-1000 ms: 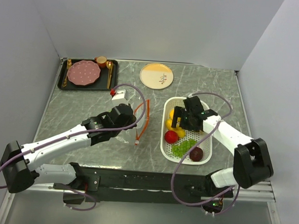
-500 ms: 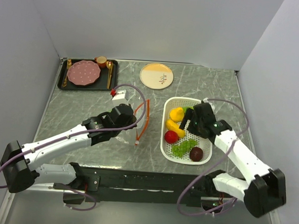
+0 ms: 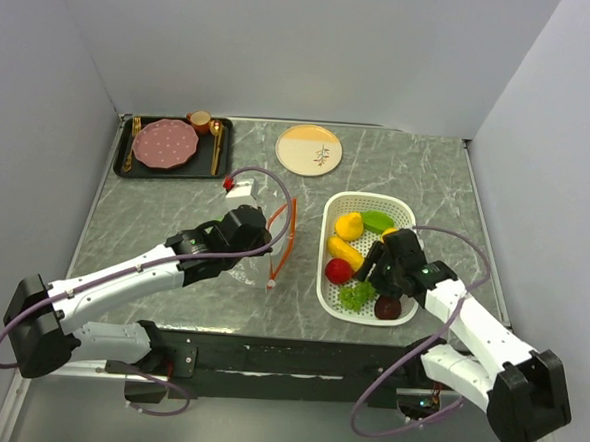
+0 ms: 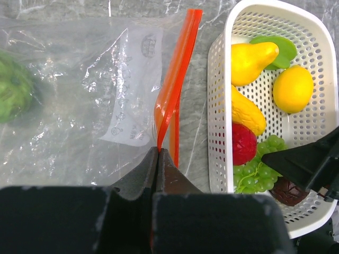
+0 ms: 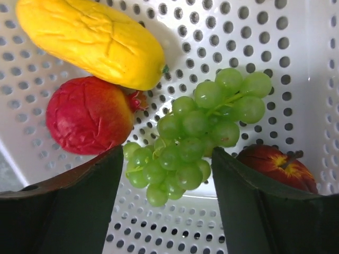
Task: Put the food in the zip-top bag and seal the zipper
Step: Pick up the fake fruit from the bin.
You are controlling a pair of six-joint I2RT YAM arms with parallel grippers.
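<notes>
Straddling one grape bunch (image 5: 196, 132), right gripper (image 5: 165, 161) wide; left gripper (image 4: 159, 154) pinches one zip-top bag (image 4: 79, 100); three yellow pieces (image 4: 247, 112).

Left wrist view: a green leafy toy piece (image 4: 11, 87) inside the clear crinkly plastic zip-top bag (image 4: 79, 79) is blurred by the plastic and cut off at the left edge. The dark maroon toy ball (image 4: 286, 191) is half hidden behind a black finger (image 4: 304, 161) of the right gripper (image 5: 165, 174). Right wrist view: the long yellow toy piece (image 5: 90, 39) runs off the top edge. Top view: the left arm (image 3: 152, 272) covers much of the bag.
</notes>
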